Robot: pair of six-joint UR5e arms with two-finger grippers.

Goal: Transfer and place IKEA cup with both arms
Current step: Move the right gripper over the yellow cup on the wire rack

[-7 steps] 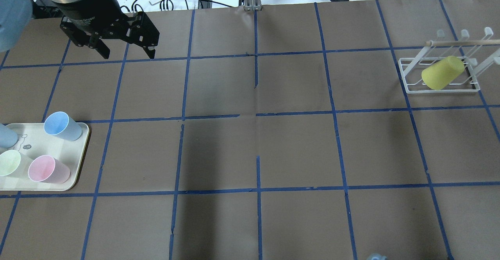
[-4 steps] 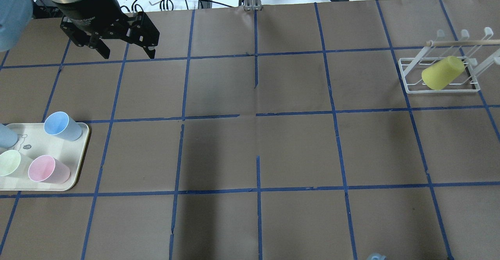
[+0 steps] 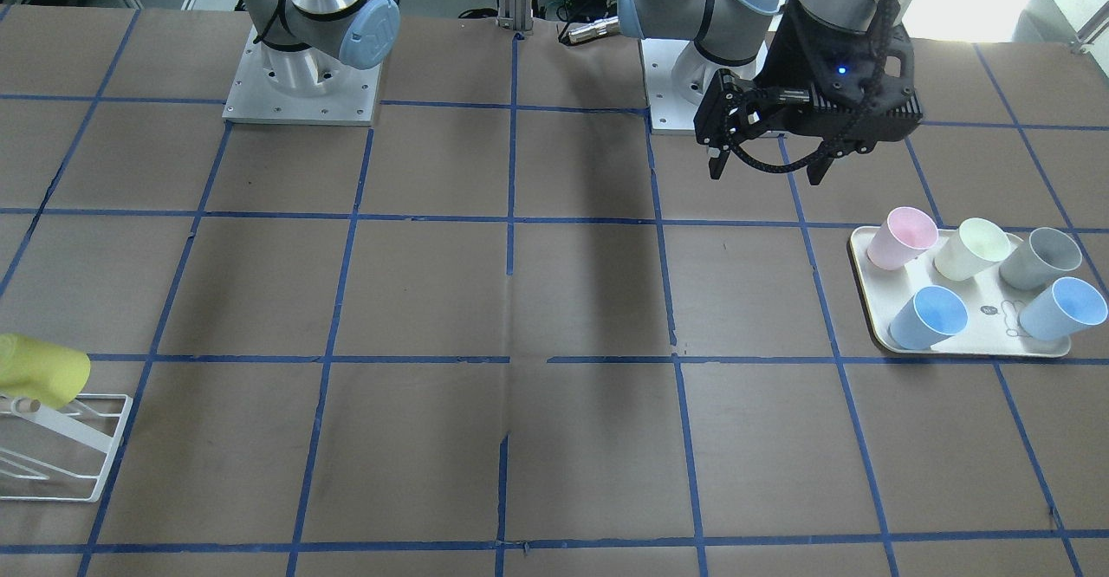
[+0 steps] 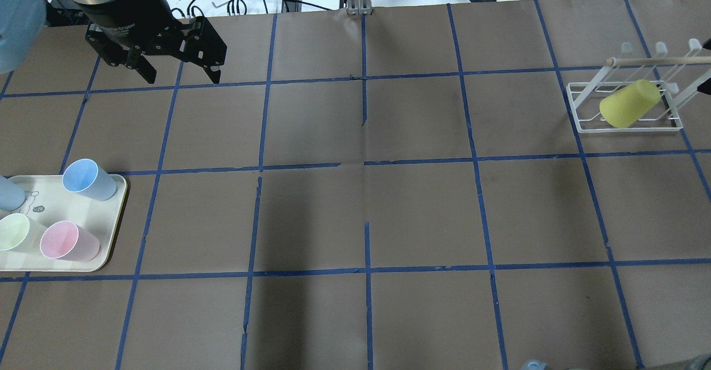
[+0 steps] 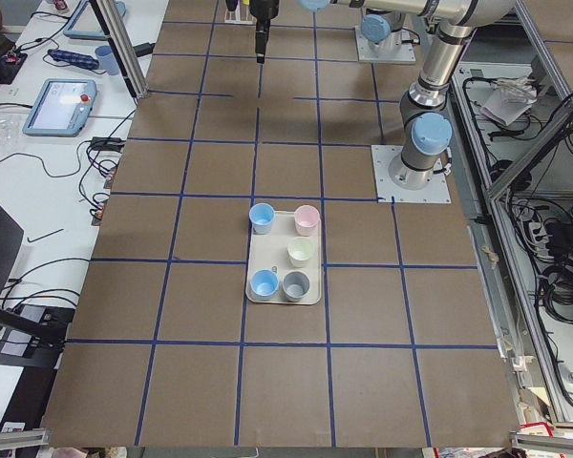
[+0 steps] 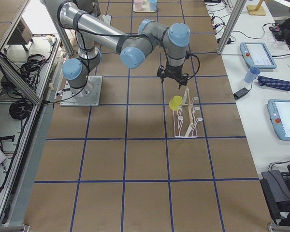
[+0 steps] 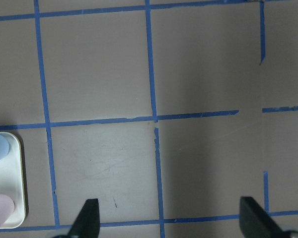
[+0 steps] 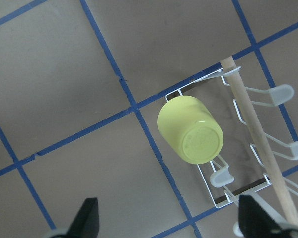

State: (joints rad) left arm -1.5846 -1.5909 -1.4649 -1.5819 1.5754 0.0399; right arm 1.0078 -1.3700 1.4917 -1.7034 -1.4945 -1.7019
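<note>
The bright yellow IKEA cup (image 4: pixel 630 103) hangs tilted, base up, on a white wire rack (image 4: pixel 580 120) at the table's far right. It also shows in the front view (image 3: pixel 43 372) and the right side view (image 6: pixel 175 102). My right gripper (image 8: pixel 171 220) is open and empty. It hovers above the cup (image 8: pixel 191 130), which lies between and ahead of its fingers. My left gripper (image 4: pixel 183 80) is open and empty, high over the table's left side. It also shows in the front view (image 3: pixel 764 174) and in its own wrist view (image 7: pixel 170 220).
A cream tray (image 4: pixel 83 209) at the left edge holds pastel cups: pink (image 4: pixel 66 240), light blue (image 4: pixel 86 178), pale green (image 4: pixel 14 231), and in the front view also grey (image 3: pixel 1040 256). The rack has a wooden rod (image 8: pixel 253 129) and white pegs. Blue tape grids the brown table.
The left gripper has not moved. Dark parts now show at the overhead view's right edge beside the rack, and a grey part at its bottom right corner.
</note>
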